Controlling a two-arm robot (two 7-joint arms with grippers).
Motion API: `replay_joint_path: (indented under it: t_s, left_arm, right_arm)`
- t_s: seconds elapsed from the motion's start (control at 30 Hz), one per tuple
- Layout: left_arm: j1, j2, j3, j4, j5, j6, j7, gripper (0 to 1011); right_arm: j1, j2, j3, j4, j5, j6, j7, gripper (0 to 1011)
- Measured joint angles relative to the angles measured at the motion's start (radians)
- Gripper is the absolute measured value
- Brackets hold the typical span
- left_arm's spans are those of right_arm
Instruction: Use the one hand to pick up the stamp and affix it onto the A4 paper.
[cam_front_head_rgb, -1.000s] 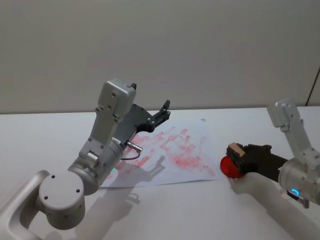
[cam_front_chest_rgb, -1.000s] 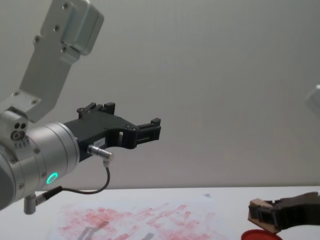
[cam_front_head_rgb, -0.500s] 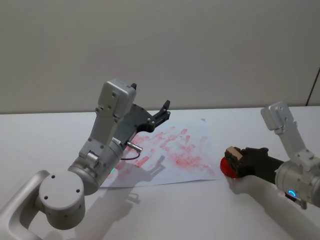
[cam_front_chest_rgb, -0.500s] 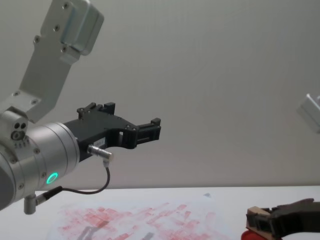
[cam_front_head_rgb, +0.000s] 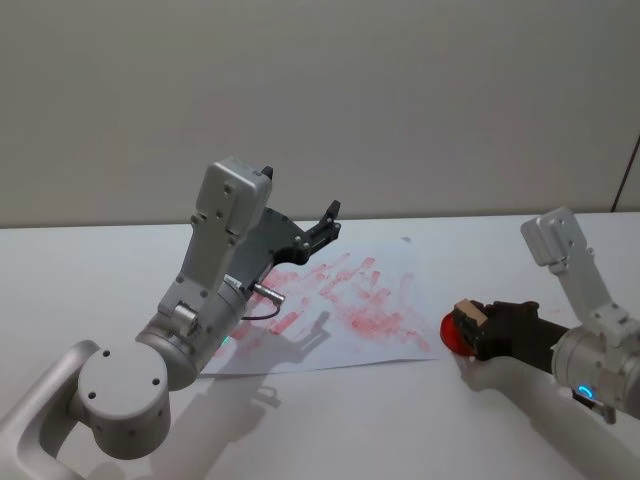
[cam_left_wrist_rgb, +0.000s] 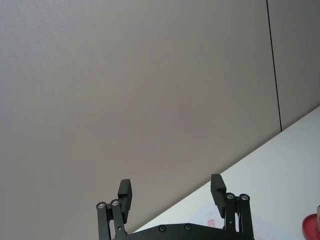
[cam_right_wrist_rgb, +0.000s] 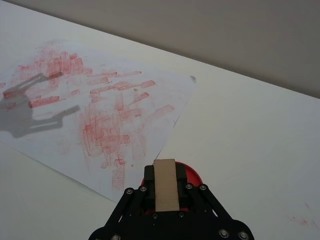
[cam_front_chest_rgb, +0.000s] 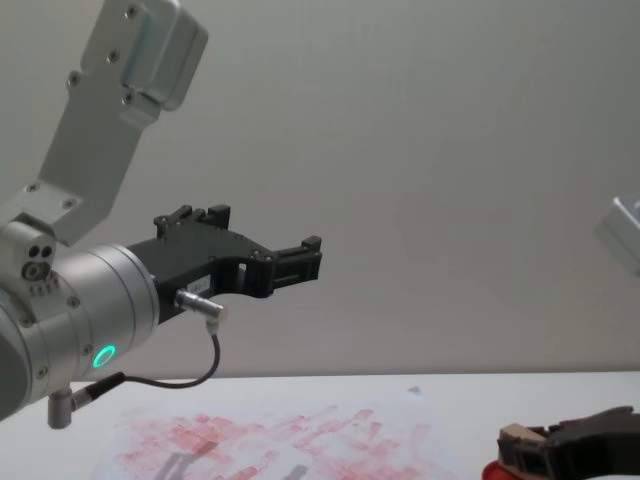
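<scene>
Gripping the stamp (cam_right_wrist_rgb: 165, 184) lengthwise, its long axis pointing fwd, right gripper (cam_front_head_rgb: 478, 328) sits over red ink pad (cam_front_head_rgb: 452, 333), at 3 o'clock of A4 paper (cam_front_head_rgb: 385, 345). Left gripper (cam_left_wrist_rgb: 171, 193) raised, jaws wide.

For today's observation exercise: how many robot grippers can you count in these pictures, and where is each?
2. The left gripper is raised above the far edge of the A4 paper, fingers open. The right gripper holds the stamp over the red ink pad.

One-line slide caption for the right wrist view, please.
Right pincer shut on the stamp, poised over the red ink pad beside the print-covered A4 paper.
</scene>
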Motion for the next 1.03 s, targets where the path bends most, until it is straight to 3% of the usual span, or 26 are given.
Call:
replay_joint_path:
  t_s: [0.1, 0.77, 0.9, 1.03]
  left_arm:
    - [0.0, 0.0, 0.0, 0.0, 0.0, 0.0, 0.0, 1001]
    - [0.0, 0.0, 0.0, 0.0, 0.0, 0.0, 0.0, 1001]
    - [0.0, 0.0, 0.0, 0.0, 0.0, 0.0, 0.0, 1001]
    - [0.0, 0.0, 0.0, 0.0, 0.0, 0.0, 0.0, 1001]
  right_arm:
    - [0.0, 0.0, 0.0, 0.0, 0.0, 0.002, 0.0, 287]
    - [-0.002, 0.002, -0.001, -0.001, -0.001, 0.008, -0.001, 921]
    - [-0.002, 0.002, -0.001, -0.001, -0.001, 0.008, -0.001, 1001]
    - [-0.002, 0.002, -0.001, -0.001, -0.001, 0.008, -0.001, 1001]
